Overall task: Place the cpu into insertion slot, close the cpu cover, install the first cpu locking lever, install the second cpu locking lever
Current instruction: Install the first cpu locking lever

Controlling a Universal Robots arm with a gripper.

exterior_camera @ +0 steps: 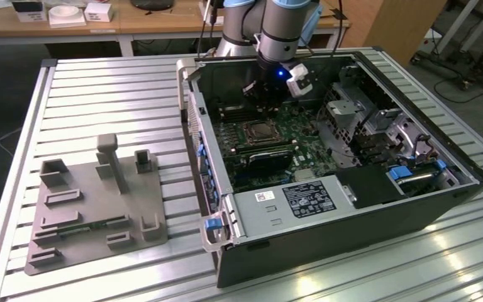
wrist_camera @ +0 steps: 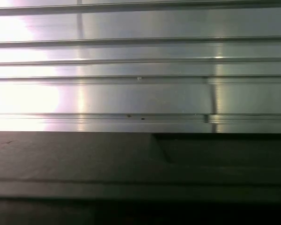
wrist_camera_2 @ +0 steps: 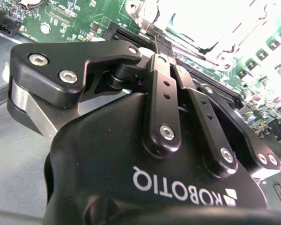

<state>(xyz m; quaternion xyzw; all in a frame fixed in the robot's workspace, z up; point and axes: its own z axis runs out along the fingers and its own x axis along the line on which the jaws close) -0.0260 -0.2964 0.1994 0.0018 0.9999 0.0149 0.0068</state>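
Silvery metal marks the insertion slot (exterior_camera: 261, 131) in the middle of the green circuit board (exterior_camera: 304, 160), inside the open computer case (exterior_camera: 342, 220) that lies on the ribbed aluminium table (exterior_camera: 107, 94). A square chip top seems to sit inside the surround, so the cpu (exterior_camera: 261, 132) looks seated already, though the exterior view is too coarse to be sure; whether the cpu cover is down I cannot tell. In the second wrist view the socket area (wrist_camera_2: 210, 28) glares bright just beyond the fingertips.

Hanging over the board's far edge, just beyond the socket, is the gripper (exterior_camera: 258, 94). In the second wrist view its fingers (wrist_camera_2: 165, 101) lie close together with nothing between them, clenched and empty.

As a judgement, the work stands at the cover or the levers. Doing it well means pressing with the closed tips squarely on the metal part, low and slow, clear of the memory slots (exterior_camera: 263, 151) beside the socket.
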